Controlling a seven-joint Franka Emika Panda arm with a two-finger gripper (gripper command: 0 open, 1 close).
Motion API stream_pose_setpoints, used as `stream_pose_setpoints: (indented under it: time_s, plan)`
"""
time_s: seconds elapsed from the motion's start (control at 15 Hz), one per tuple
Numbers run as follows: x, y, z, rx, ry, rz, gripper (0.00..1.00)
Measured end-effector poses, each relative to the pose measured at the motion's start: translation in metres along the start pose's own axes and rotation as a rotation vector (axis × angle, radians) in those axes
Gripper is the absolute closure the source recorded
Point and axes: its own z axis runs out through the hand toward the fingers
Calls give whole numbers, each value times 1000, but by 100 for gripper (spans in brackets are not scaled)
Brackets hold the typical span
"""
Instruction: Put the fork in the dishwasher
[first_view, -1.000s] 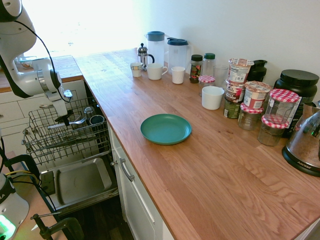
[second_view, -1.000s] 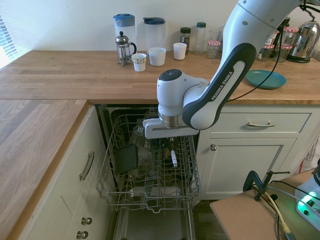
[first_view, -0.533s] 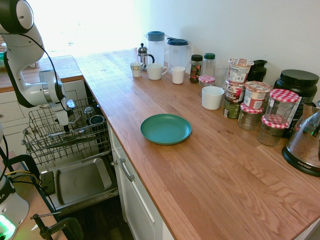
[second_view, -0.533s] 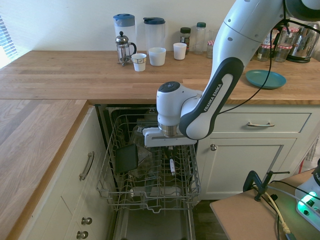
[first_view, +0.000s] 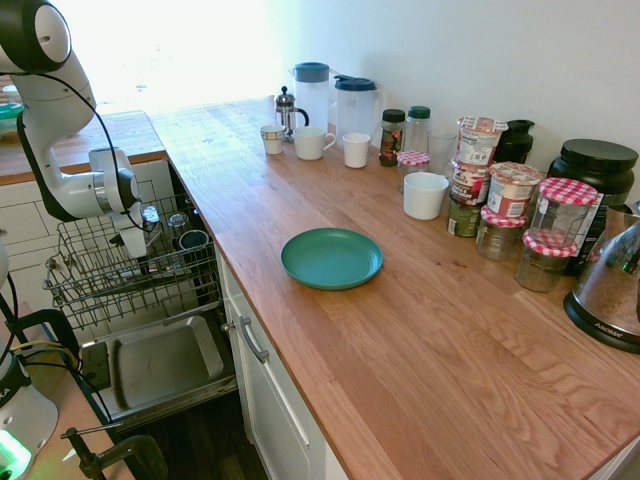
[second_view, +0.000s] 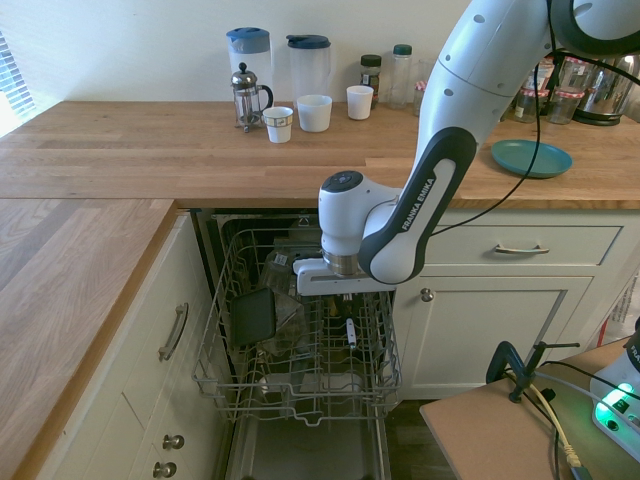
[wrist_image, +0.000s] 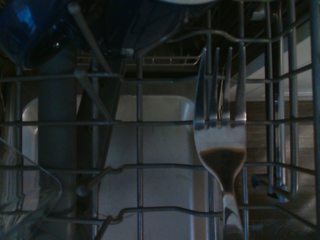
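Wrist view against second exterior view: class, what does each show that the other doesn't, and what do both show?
Only the wrist view shows the fork's four tines close up. Only the second exterior view shows the gripper, the worktop with its cafetiere and the teal plate. Both show the dishwasher's wire rack and the fork.

Fork (wrist_image: 220, 130) in dishwasher (second_view: 300, 350) rack.

fork (wrist_image: 220, 135): shiny smooth metal. dishwasher (second_view: 300, 350) rack: grey coated wire, matt; door panel dull grey metal. counter (first_view: 400, 300): oiled wood, satin. plate (first_view: 332, 257): matt teal plastic.
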Motion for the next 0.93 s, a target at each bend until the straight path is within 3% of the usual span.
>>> stream_pose_setpoints:
  time_s: [0.4,0.93]
  plan:
    - [-3,4,-4,14,10,-10,0]
    - [11,17,-92,57,75,14,0]
